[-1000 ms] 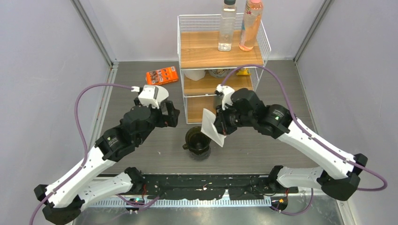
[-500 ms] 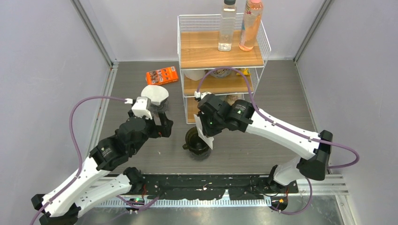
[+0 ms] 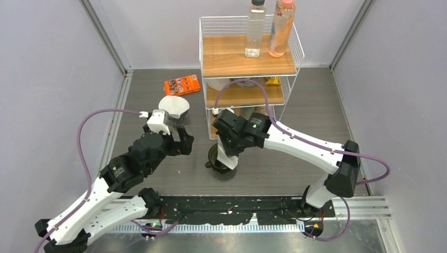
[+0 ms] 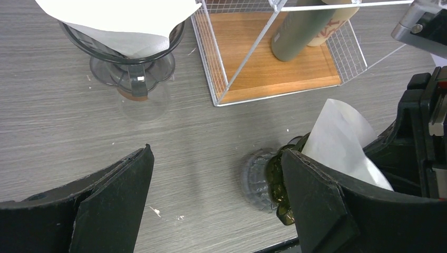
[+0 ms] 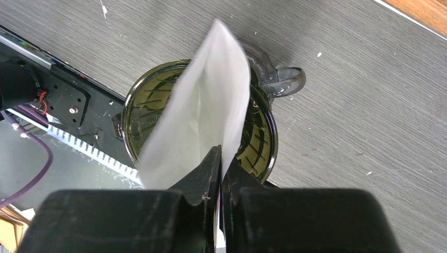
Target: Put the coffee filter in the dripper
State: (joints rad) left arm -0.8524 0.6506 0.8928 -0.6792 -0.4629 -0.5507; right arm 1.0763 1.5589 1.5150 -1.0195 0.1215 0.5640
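**Filter pinched over the dripper's mouth**

My right gripper (image 5: pixel 220 158) was clamped shut on one edge of the coffee filter (image 5: pixel 203 113). The filter reached straight out from my fingertips toward the top of the wrist view, its long axis lying across the mouth of the dripper (image 5: pixel 262 138) at frame centre. I could not tell whether it touched the rim. My left gripper (image 4: pixel 216 195) stood wide open and empty, left of the dripper in the overhead view, so my right arm was nearer. The wire rack (image 3: pixel 248 58) stood close above in that frame, with bare table (image 5: pixel 369 105) elsewhere around the dripper.
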